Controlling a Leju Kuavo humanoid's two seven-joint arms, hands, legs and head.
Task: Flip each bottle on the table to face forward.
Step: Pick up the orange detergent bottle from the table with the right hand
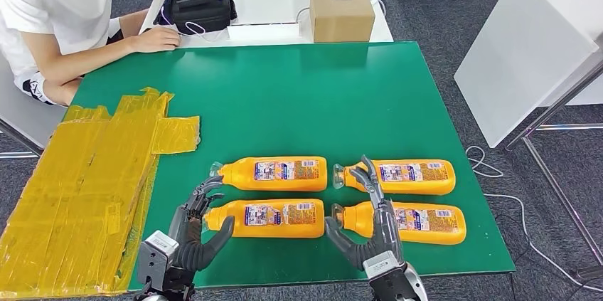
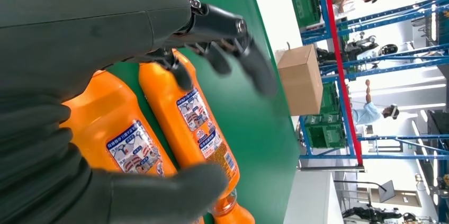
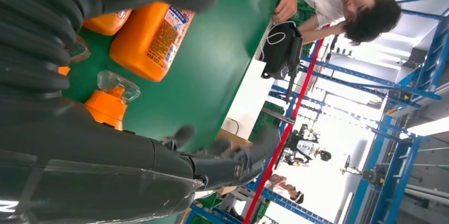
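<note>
- While four orange bottles are lying on their sides in two rows near the front edge of the green worktop, both robot hands are reaching in from that edge.
- The front-left bottle is lying with its label up and its cap end pointing toward the left edge; the left robot hand is sitting at that cap end, its fingers spread apart and its thumb hovering above the bottle's near side, not clamped on it.
- The back-left bottle is lying just behind it, parallel, its clear cap pointing the same way.
- The front-right bottle is lying toward the right edge, and the right robot hand is hovering at its neck with fingers apart, holding nothing.
- The back-right bottle is lying just behind that one, the right robot hand's fingertips reaching near its cap.
- A patch of yellow tape is covering the left edge of the worktop.
- A cardboard box is sitting beyond the far edge, beside a black bag.
- A person is sitting at the far left corner, one hand resting near the bag.
</note>
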